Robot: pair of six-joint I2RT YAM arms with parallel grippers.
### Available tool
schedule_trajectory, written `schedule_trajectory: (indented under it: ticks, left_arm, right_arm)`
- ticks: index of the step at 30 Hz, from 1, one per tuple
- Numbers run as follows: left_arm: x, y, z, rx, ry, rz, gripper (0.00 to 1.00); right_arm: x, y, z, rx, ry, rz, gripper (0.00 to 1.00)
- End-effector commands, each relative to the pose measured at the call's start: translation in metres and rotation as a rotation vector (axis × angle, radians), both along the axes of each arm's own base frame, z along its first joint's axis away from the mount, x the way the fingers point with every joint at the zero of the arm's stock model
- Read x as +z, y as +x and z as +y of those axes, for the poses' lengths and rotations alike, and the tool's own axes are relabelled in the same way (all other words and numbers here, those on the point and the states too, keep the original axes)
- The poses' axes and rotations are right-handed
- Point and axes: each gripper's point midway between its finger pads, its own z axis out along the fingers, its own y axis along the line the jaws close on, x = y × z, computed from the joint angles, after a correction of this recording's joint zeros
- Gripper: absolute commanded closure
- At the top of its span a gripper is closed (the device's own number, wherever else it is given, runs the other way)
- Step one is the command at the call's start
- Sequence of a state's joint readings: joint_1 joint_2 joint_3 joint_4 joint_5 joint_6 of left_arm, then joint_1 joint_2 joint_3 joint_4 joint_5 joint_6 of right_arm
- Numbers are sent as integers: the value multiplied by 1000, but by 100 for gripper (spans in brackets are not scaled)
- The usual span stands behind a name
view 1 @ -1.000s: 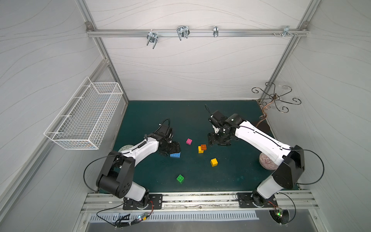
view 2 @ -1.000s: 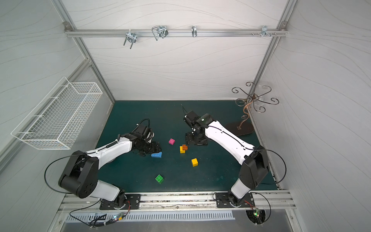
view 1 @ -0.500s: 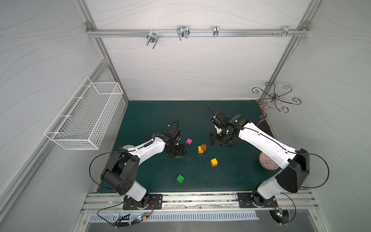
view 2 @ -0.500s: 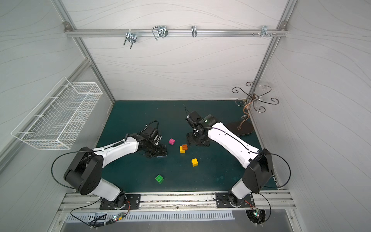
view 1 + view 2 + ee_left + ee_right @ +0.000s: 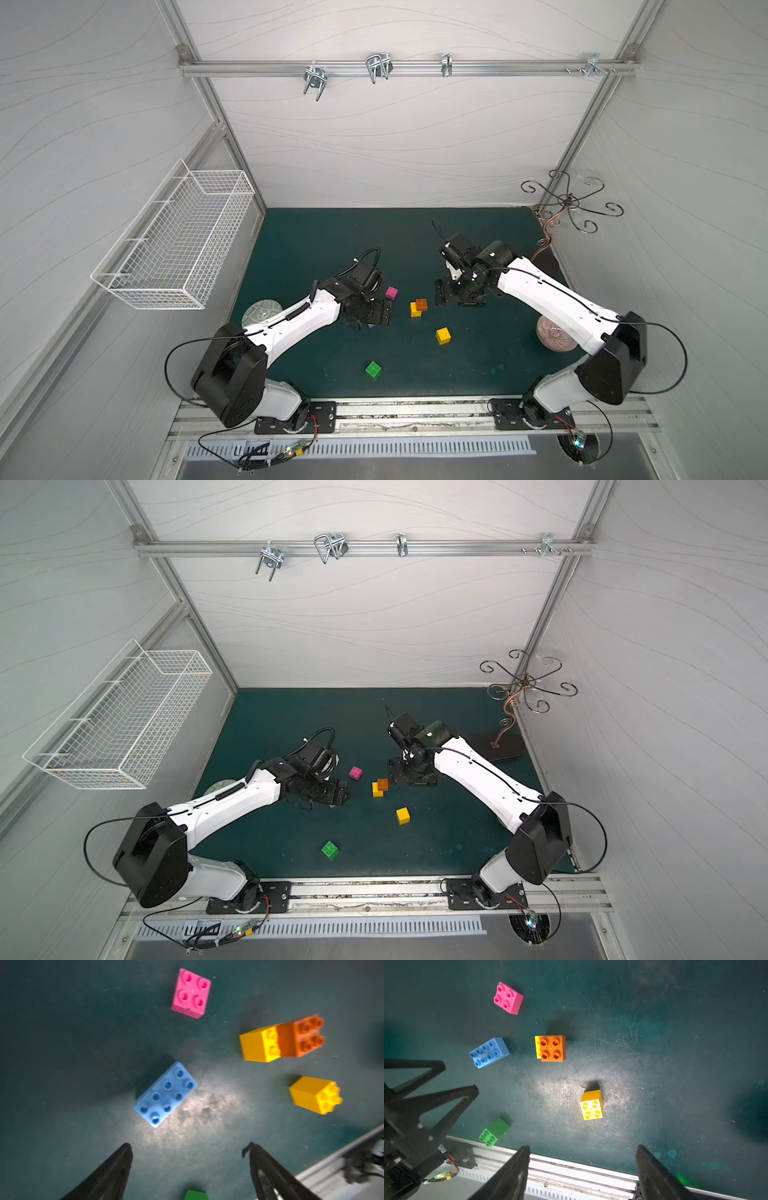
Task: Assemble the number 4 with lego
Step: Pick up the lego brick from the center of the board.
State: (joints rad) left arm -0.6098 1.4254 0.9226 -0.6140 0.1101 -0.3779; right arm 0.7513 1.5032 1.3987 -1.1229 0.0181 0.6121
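While the left hand (image 5: 188, 1147) hangs wide and empty near the blue brick (image 5: 165, 1094), the right hand (image 5: 582, 1150) gapes empty beside the orange brick (image 5: 552, 1048) sitting on a yellow brick (image 5: 537, 1047) on the counter (image 5: 675, 1043).

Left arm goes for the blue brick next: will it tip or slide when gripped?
Probably stiff: the blue brick looks like hard moulded plastic. Unlikely to tip, since it lies flat, studs up. Its smooth sides may slip on the worn mat.

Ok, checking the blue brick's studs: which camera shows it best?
Left wrist view: the blue brick lies central, all eight studs showing. The right wrist view shows it smaller. In both top views the left arm nearly hides it.
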Motion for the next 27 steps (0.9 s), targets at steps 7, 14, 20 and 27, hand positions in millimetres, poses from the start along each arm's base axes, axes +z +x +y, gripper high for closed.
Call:
schedule_trajectory:
  ticks: [7, 14, 20, 27]
  left_arm:
    - [-19, 31, 9, -143, 188, -89, 16]
    - [-28, 24, -4, -271, 144, -77, 18]
    - [-38, 15, -6, -300, 147, 4, 20]
    - [-39, 5, -13, -292, 116, 70, 28]
  right_arm:
    - [12, -4, -5, 1, 36, -32, 18]
    - [10, -7, -9, -2, 35, -31, 17]
    - [13, -5, -10, -7, 41, -40, 16]
    - [15, -5, -12, -12, 43, -45, 16]
